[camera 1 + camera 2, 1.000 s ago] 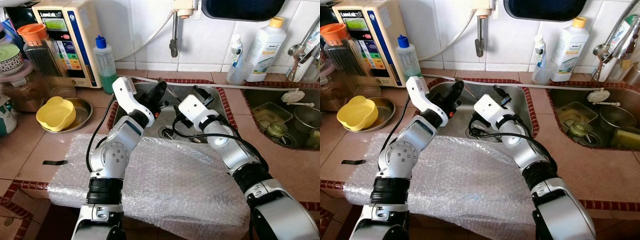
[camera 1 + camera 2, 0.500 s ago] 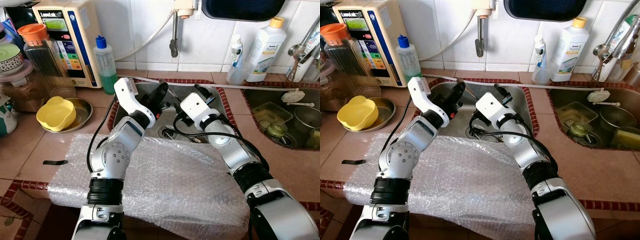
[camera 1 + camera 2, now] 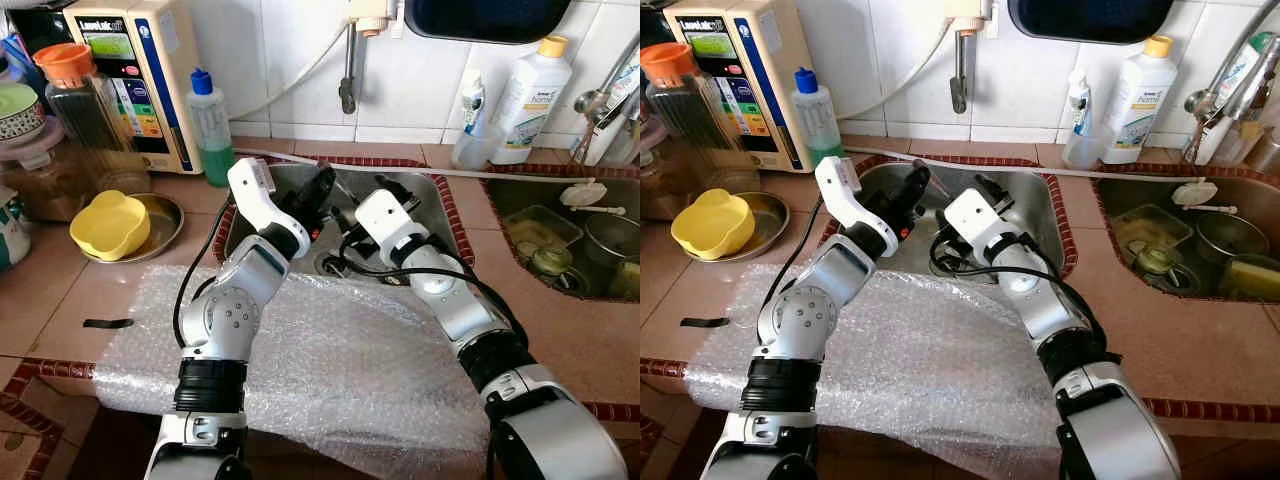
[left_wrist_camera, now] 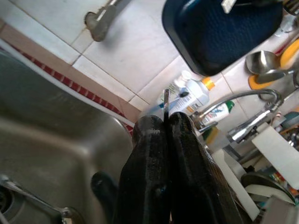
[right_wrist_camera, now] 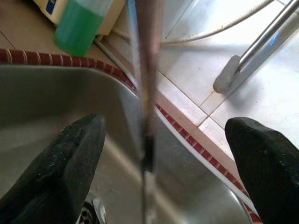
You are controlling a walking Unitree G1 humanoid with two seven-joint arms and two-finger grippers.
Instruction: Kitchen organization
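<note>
My left gripper [image 3: 322,186] hangs over the left steel sink [image 3: 425,205], shut on a thin metal utensil [image 4: 166,100] that juts out past its fingertips. In the left wrist view the two black fingers [image 4: 145,154] press together on the strip. My right gripper [image 3: 386,187] is close beside it over the same sink and is open. In the right wrist view the utensil [image 5: 145,70] runs between the two spread fingers [image 5: 70,158] without touching either. A sheet of bubble wrap [image 3: 330,370] covers the counter in front of the sink, under both arms.
A yellow bowl [image 3: 110,222] sits in a steel plate [image 3: 167,222] at the left, with a green soap bottle [image 3: 210,125], a water purifier [image 3: 130,70] and jars behind. White bottles [image 3: 525,95] stand at the back right. The right sink [image 3: 560,235] holds dishes.
My right gripper has edged a little left, closer to the utensil held by the left gripper. The left arm has barely moved.
</note>
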